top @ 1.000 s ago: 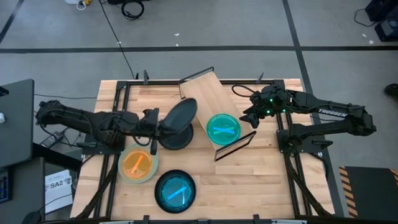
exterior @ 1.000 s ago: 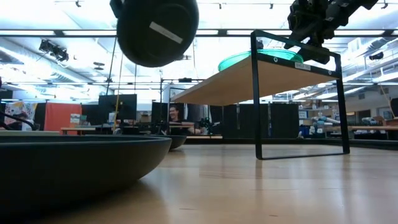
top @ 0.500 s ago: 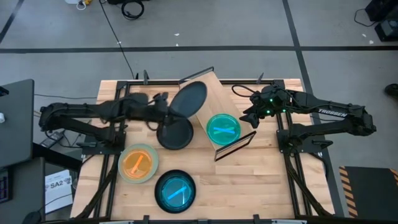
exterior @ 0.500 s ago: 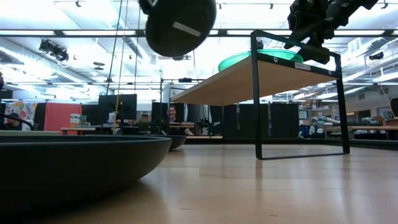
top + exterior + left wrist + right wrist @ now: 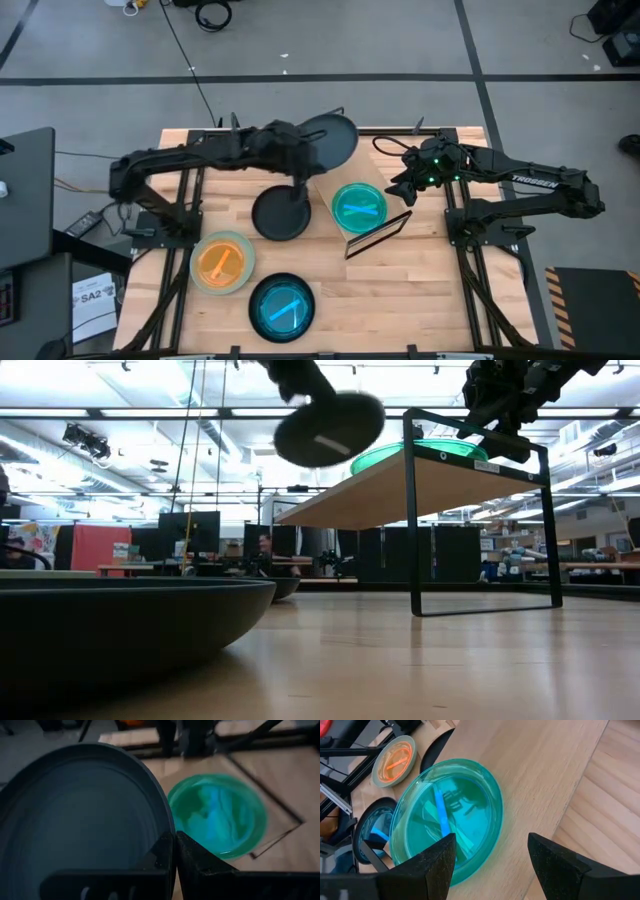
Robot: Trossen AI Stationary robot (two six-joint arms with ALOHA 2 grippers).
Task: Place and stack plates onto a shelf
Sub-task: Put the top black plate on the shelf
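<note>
Dark grey plate (image 5: 325, 141) pinched at its rim by the left gripper (image 5: 174, 851), held in the air over the far end of the shelf (image 5: 335, 140). Teal plate (image 5: 359, 205) sits on the shelf's near end. Right gripper (image 5: 490, 852) hovers beside it, fingers apart.

Legible markings, two items:

1. "TROSSEN", white capitals, on the right arm (image 5: 535, 182) along its forearm link, seen from the high view.
2. "SA2", black print, on a white sheet (image 5: 93, 297) lying on the floor beside the left edge of the surface (image 5: 400, 290).

A pale label on the shelf frame (image 5: 486, 466) in the low view cannot be read.
</note>
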